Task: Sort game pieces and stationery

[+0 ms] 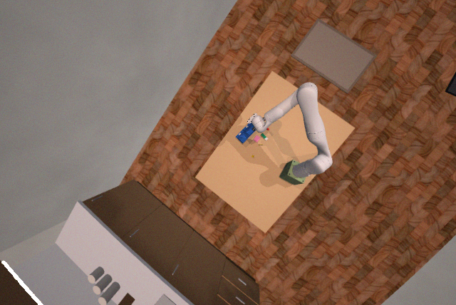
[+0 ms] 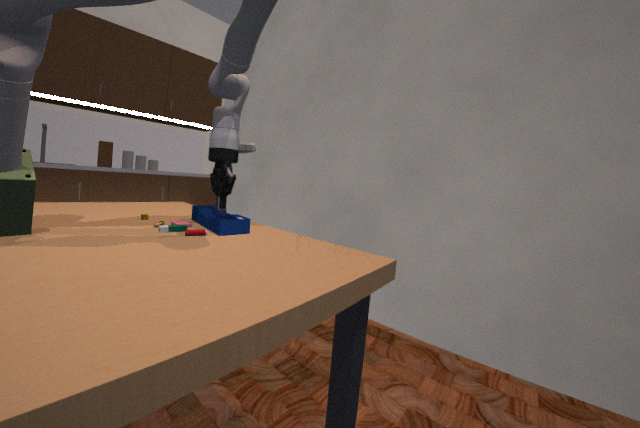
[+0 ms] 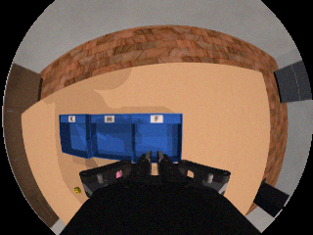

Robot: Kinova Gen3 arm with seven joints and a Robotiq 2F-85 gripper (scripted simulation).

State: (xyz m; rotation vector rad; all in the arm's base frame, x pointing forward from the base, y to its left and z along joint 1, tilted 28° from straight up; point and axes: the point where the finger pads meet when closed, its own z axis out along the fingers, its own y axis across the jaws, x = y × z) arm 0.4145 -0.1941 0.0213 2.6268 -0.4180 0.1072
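Observation:
Three joined blue compartments carry labels in the wrist view: F bin, H bin and K bin. My gripper is shut, with a narrow gap and nothing visible between the tips. It points down at the blue bins, its tips over the F bin's near wall in the wrist view. On the table lie a red cylinder, a green-and-white piece, a pink block, a thin yellowish thing and a small yellow thing.
The bins stand near the edge of the wooden table. The arm's green base stands across the table. The arm hides part of the bins from above. Shadows darken parts of the compartments; I cannot tell their full contents.

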